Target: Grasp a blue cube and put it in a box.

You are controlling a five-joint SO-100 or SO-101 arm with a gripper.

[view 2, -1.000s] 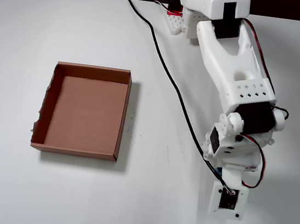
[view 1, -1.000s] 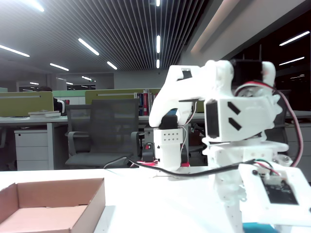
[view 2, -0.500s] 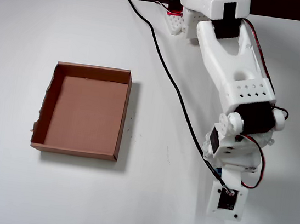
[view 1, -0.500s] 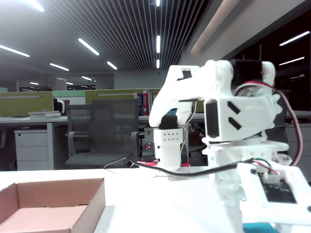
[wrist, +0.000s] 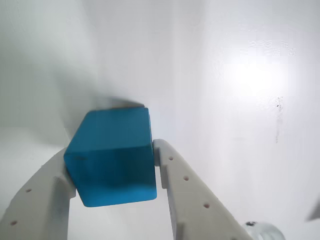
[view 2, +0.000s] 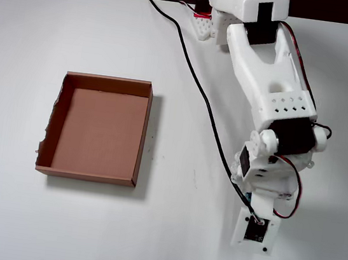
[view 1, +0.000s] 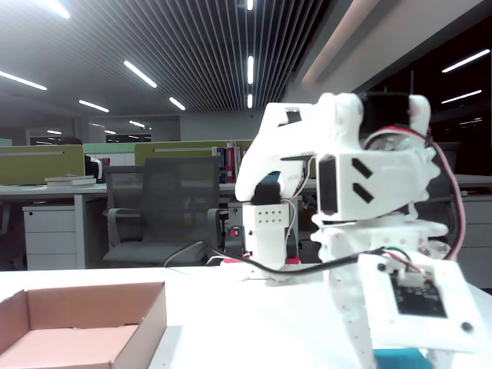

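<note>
In the wrist view the blue cube (wrist: pixel 112 157) sits between my two white fingers (wrist: pixel 187 200), which press on its left and right faces. My gripper (wrist: pixel 111 164) is shut on it over the white table. The fixed view shows only a turquoise strip of the cube (view 1: pixel 400 358) at the bottom edge, below the wrist camera board. From overhead, that board covers the gripper (view 2: pixel 254 225) and the cube is hidden. The brown cardboard box (view 2: pixel 100 127) lies well to the left of the arm and has nothing in it; its near corner shows in the fixed view (view 1: pixel 84 327).
The white arm (view 2: pixel 266 84) reaches from its base at the table's far edge toward the near right. A black cable (view 2: pixel 199 88) runs along the table from the base to the wrist. The fixed view shows office chairs and desks behind the table.
The wrist and its camera board have shifted a little to the left in both the overhead and fixed views. The box has not moved.
</note>
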